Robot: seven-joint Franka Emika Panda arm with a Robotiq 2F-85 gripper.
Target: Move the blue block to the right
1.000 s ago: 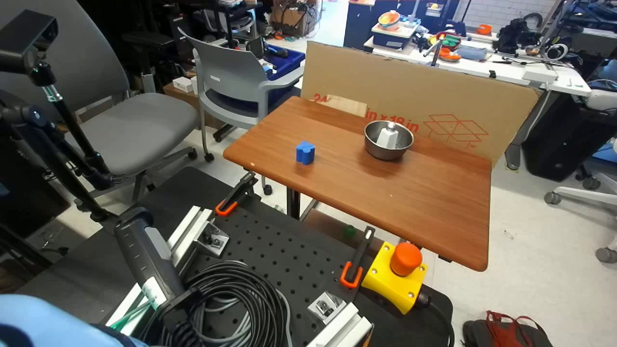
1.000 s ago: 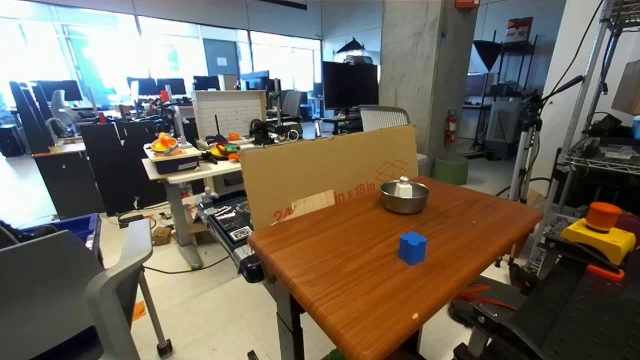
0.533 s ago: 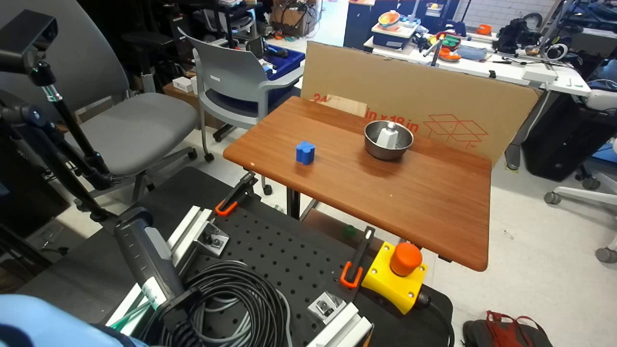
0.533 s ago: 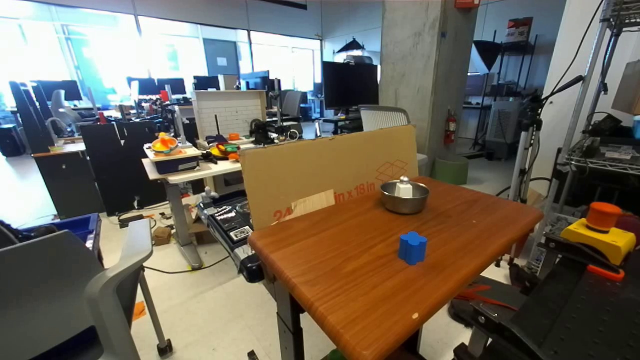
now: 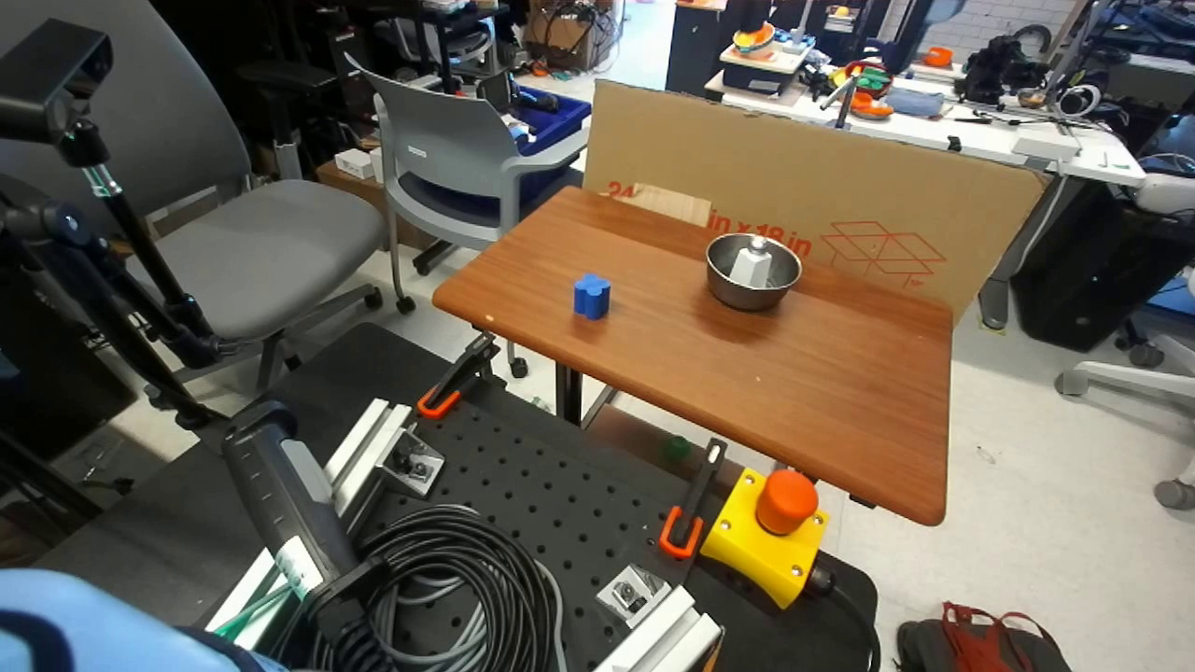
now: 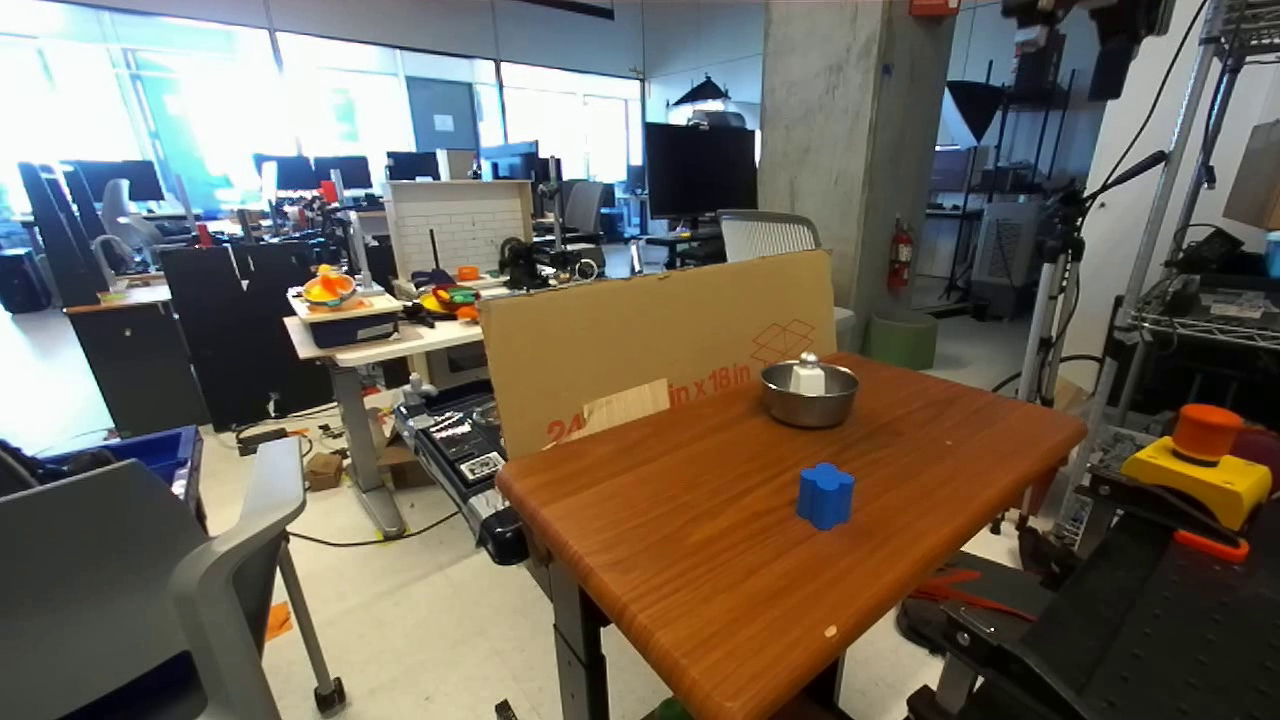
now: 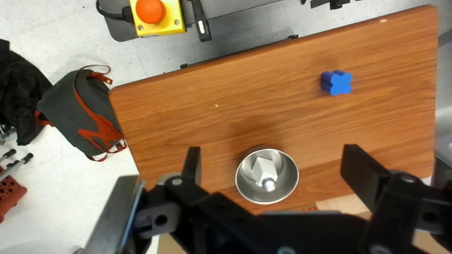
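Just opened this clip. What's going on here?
Nothing is being handled at this moment. The robot's pincer is wide open and empty, the wrist view looking down on the table. The blue block, meant to go right, stands there ungripped, apart from the metal bowl, which holds a white object.

In view were: one brown desk (image 7: 212, 123) | one blue block (image 7: 339, 84) | one metal bowl (image 6: 812, 408) | one white, silver-topped piece (image 5: 750, 269) | one yellow box (image 5: 761, 553) | one red button (image 5: 786, 501) | two orange-ended clamps (image 5: 695, 493) | one backpack (image 7: 78, 113)
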